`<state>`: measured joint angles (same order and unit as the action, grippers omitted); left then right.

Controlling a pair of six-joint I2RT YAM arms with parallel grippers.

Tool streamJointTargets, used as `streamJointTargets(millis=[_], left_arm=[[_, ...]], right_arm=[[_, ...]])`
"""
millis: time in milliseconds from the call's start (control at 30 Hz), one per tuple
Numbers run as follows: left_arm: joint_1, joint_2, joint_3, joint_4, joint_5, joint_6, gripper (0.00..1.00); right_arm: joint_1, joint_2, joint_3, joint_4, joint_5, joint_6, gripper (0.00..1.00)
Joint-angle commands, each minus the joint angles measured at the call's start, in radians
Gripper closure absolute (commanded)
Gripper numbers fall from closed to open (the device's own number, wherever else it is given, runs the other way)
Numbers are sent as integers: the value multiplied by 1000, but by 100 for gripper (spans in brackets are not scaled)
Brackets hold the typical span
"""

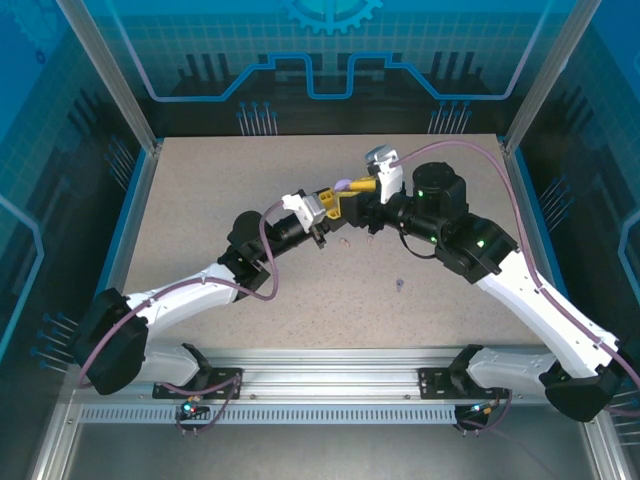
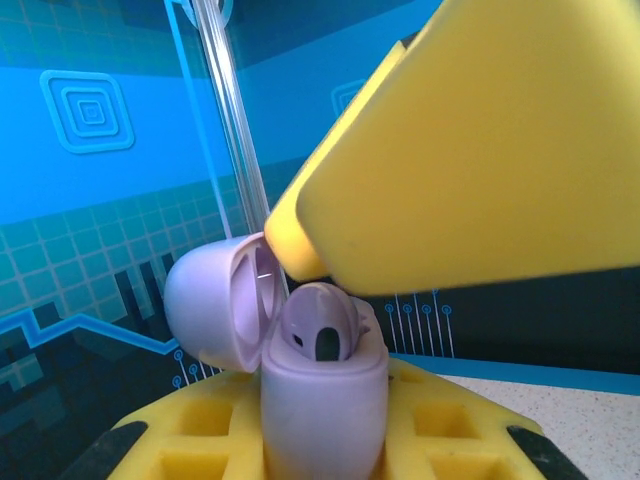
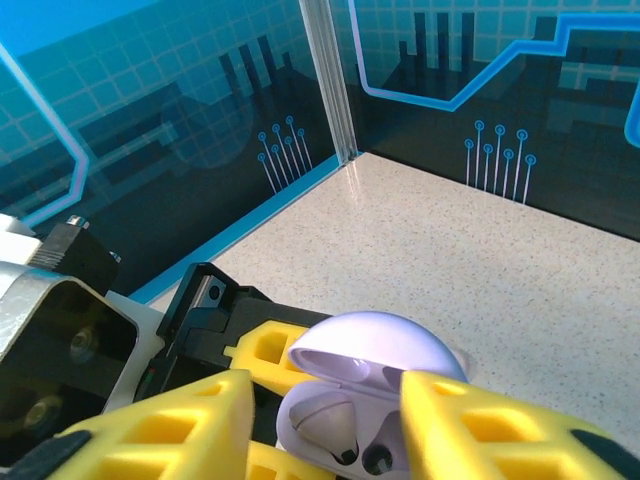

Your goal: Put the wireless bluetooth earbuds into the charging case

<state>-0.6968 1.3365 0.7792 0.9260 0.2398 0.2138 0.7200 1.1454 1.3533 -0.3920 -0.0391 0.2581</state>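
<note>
Left wrist camera is showing me the purple case standing upright, and my left jaws are pinching it low on its body. Its lid is hanging open to one side. One purple bud is sitting in the case; I am judging it seated from how low it is riding.

My right jaws are hovering spread just above the case, one on each side of its opening in the right wrist view, and I am seeing nothing gripped between them. Beside the seated bud, the second socket is looking empty to me.

From the top view, a loose bud, also purple, is lying on the tabletop well apart from the case, on its near side toward my right arm. A paler speck nearer the case is proving too small to name.

So I am reckoning this case half filled: one bud in, with the loose one needing fetching, seating and the lid shutting after.
</note>
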Motion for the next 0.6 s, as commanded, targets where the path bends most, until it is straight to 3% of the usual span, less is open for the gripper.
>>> streamJointTargets(millis=[0,267,467,567], left_arm=[[-7,13,3,57,-6,-27,100],[-7,24,-23,80,-32,-33,100],[-7,8,-54,100,-61,-4,100],[-7,-2,-59,107,-73,9,100]], right_arm=[[1,4,63,-4,-13,22,48],[-9,-81,111,-57,31,114,33],[-54,-206,48,-269,274,289,28],[-108,-225,-39,-376,337,382,26]])
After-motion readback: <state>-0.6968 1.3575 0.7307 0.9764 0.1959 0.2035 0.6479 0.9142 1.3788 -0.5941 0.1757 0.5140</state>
